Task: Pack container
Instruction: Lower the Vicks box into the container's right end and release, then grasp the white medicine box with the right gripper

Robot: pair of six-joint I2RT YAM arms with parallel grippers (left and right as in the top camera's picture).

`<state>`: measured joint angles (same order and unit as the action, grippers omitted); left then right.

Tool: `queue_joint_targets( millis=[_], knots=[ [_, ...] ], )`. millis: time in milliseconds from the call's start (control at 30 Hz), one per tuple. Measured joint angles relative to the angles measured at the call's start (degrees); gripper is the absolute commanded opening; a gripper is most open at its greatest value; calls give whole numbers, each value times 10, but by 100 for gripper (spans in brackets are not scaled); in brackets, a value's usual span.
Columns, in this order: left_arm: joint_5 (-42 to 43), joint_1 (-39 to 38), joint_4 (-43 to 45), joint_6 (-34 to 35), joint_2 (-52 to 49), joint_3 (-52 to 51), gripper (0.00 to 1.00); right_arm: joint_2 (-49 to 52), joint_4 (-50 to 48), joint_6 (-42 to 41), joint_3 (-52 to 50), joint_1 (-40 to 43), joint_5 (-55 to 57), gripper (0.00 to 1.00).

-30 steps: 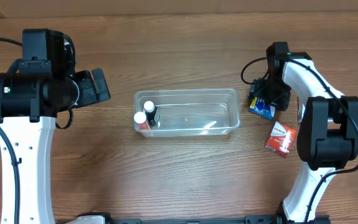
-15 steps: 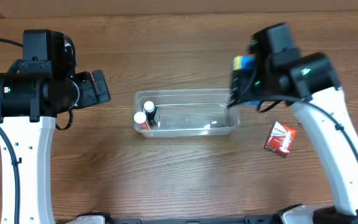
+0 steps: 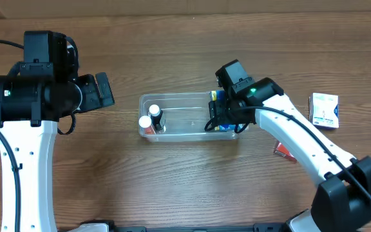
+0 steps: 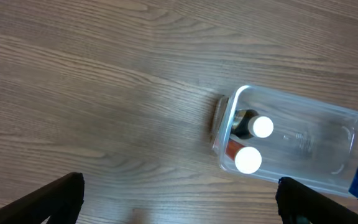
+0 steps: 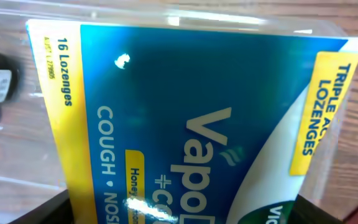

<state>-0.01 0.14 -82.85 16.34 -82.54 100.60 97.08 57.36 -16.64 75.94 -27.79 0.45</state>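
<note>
Two bottles [image 3: 145,122] occupy the container [image 3: 179,95]; right tool [image 3: 223,116] grips lozenge box [image 5: 191,124].

Container [image 3: 185,120]: clear, colourless plastic. Lozenge box [image 5: 197,124] at its right end: dark blue face, yellow bands down two edges with blue text, white lettering, green-white swoosh. At the container's left end: two white bottle caps [image 4: 263,127], one dark bottle body, a red label. Right of the container: white box [image 3: 324,109] with blue print, red packet [image 3: 281,149]. Table [image 3: 172,187]: brown wood grain.
</note>
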Motion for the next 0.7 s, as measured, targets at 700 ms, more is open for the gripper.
queue_joint_targets(
  millis=[700],
  knots=[
    [0, 0, -8, -4, 0, 0, 100, -115, 106, -17, 231, 137, 115, 100]
  ],
)
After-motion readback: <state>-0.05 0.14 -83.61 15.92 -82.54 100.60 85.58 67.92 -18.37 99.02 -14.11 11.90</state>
